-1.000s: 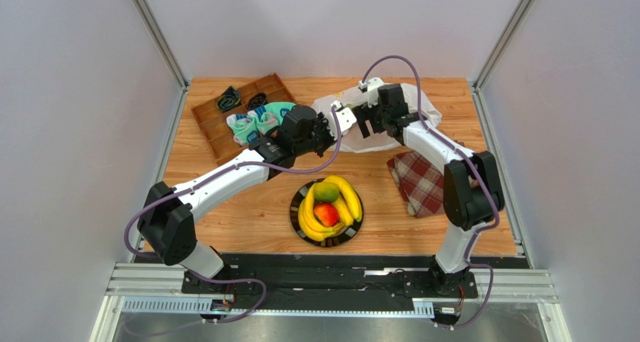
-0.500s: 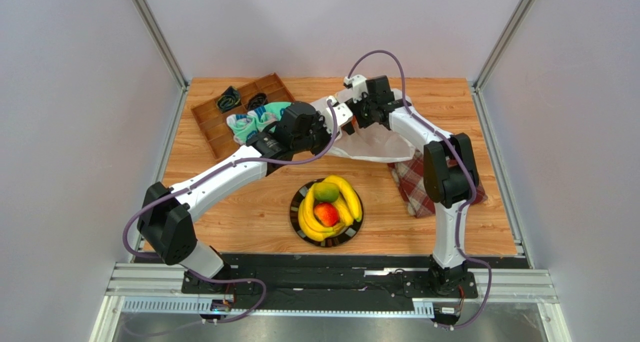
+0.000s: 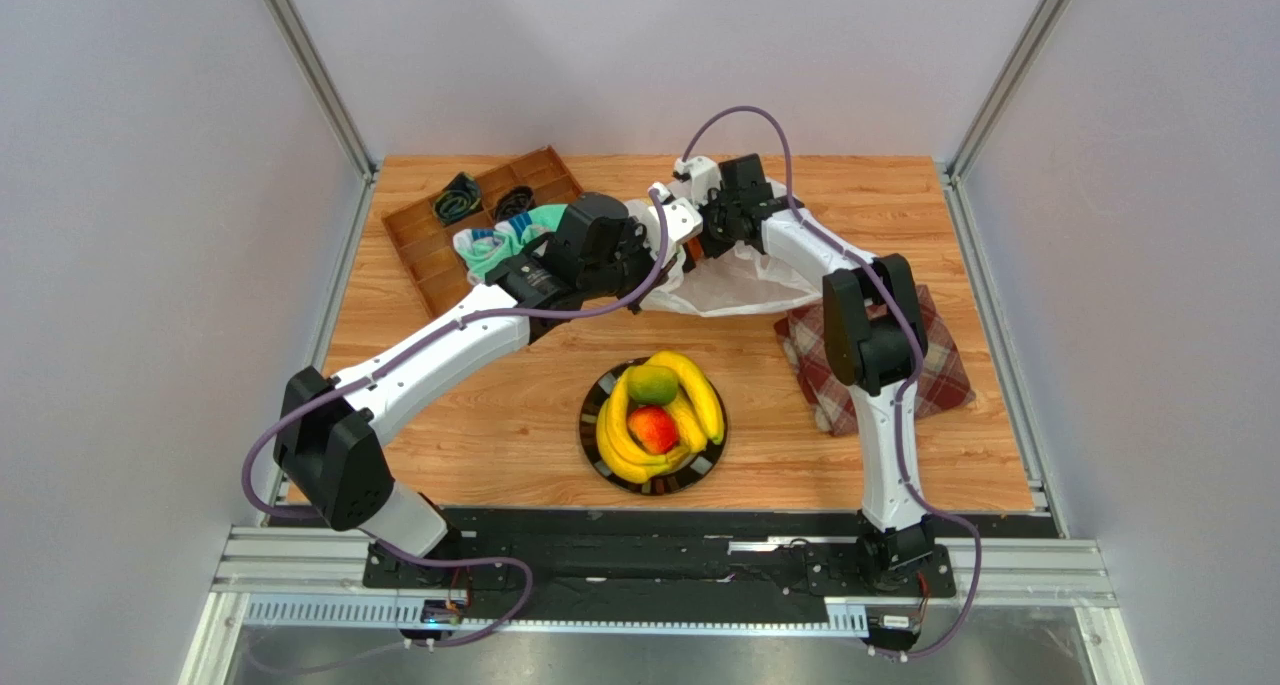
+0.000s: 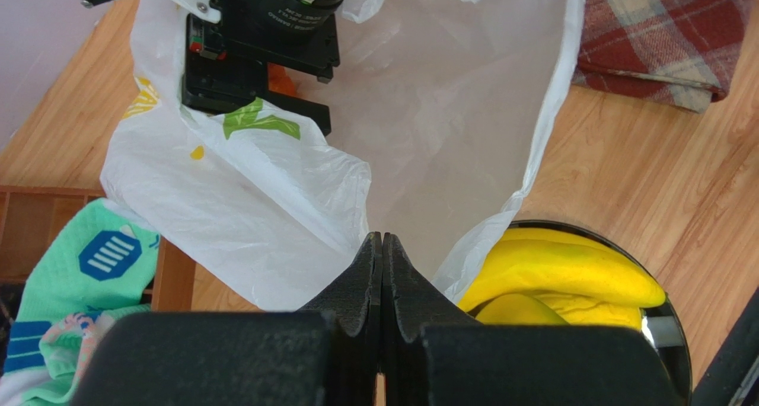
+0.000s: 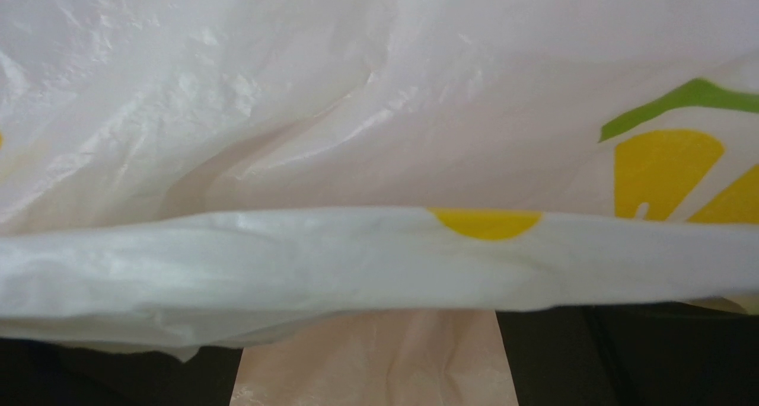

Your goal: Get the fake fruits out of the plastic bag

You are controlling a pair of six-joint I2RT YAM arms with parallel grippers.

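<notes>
Bag (image 4: 267, 201) in closed left end effector (image 4: 382, 240)

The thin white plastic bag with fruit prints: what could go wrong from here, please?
1. The left gripper pinches only the edge of the thin white plastic bag; the film may slip out or tear if pulled.
2. Bag film fills the right wrist view, so the right gripper may close on plastic instead of the small orange fruit glimpsed beside it.
</notes>
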